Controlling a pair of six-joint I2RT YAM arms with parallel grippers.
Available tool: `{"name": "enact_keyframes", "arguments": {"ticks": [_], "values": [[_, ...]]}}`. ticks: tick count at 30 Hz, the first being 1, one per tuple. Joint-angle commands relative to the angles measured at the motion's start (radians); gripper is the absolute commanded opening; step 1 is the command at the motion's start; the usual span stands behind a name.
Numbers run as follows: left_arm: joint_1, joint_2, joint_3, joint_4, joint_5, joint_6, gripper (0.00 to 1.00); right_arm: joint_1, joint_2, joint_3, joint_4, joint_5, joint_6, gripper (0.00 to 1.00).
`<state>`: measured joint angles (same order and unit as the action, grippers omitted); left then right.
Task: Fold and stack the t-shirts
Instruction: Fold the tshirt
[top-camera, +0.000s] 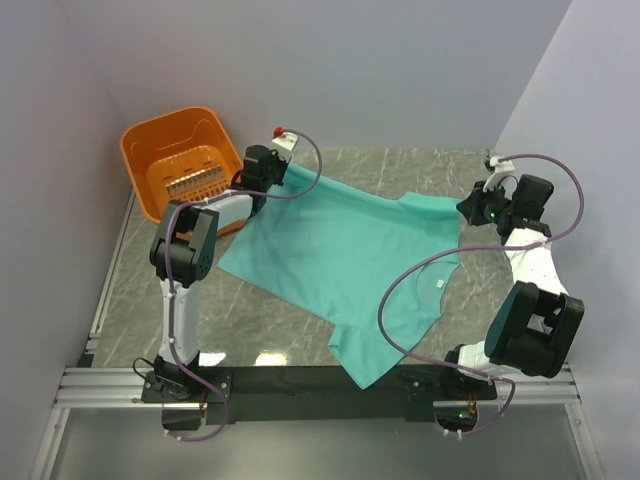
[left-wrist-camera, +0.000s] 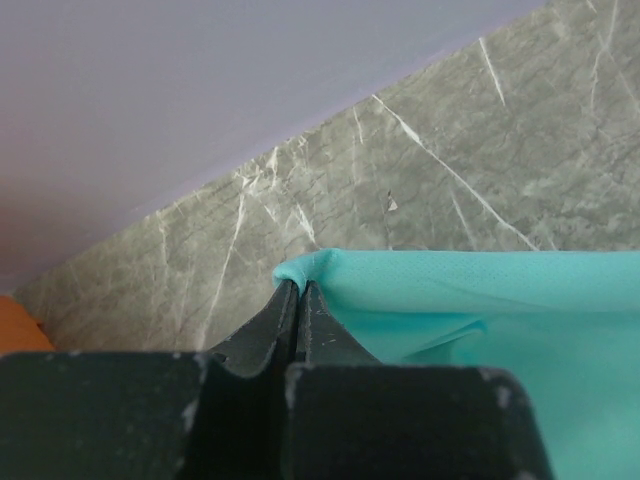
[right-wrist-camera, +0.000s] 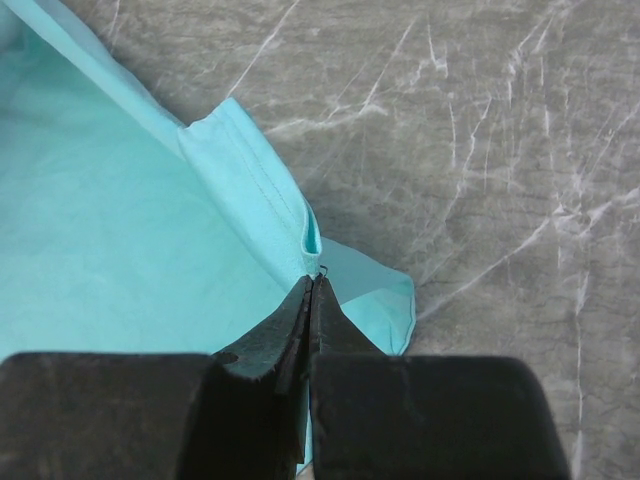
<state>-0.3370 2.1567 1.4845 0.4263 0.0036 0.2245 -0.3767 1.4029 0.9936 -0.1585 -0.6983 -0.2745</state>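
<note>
One teal-green t-shirt (top-camera: 345, 265) lies spread on the grey marble table, neck with a small white label (top-camera: 438, 284) toward the right. My left gripper (top-camera: 283, 172) is shut on the shirt's far left corner, seen pinched in the left wrist view (left-wrist-camera: 298, 285) with cloth (left-wrist-camera: 480, 310) trailing right. My right gripper (top-camera: 465, 211) is shut on the shirt's far right edge by the sleeve; in the right wrist view (right-wrist-camera: 312, 282) the fingers pinch a hemmed fold of the cloth (right-wrist-camera: 150, 260). The cloth is stretched between the two grippers.
An orange plastic basket (top-camera: 185, 160) stands at the far left corner, close behind my left arm. Walls close the table at the back and both sides. Bare marble table (top-camera: 250, 320) lies left of the shirt's near end.
</note>
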Motion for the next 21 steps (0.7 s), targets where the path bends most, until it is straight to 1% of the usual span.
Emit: {"name": "enact_keyframes", "arguments": {"ticks": [1, 6, 13, 21], "values": [[0.003, -0.086, -0.019, 0.061, 0.015, 0.041, 0.0, -0.008, -0.041, -0.015, 0.002, -0.03, -0.009, 0.0], [0.004, -0.089, -0.043, 0.071, 0.015, 0.055, 0.0, -0.008, -0.059, -0.03, -0.018, -0.047, -0.02, 0.0], [0.003, -0.075, -0.036, 0.06, 0.004, 0.065, 0.0, -0.008, -0.125, -0.073, -0.044, -0.066, -0.055, 0.0], [0.001, -0.081, -0.07, 0.071, -0.001, 0.078, 0.0, -0.01, -0.159, -0.104, -0.067, -0.041, -0.084, 0.0]]}}
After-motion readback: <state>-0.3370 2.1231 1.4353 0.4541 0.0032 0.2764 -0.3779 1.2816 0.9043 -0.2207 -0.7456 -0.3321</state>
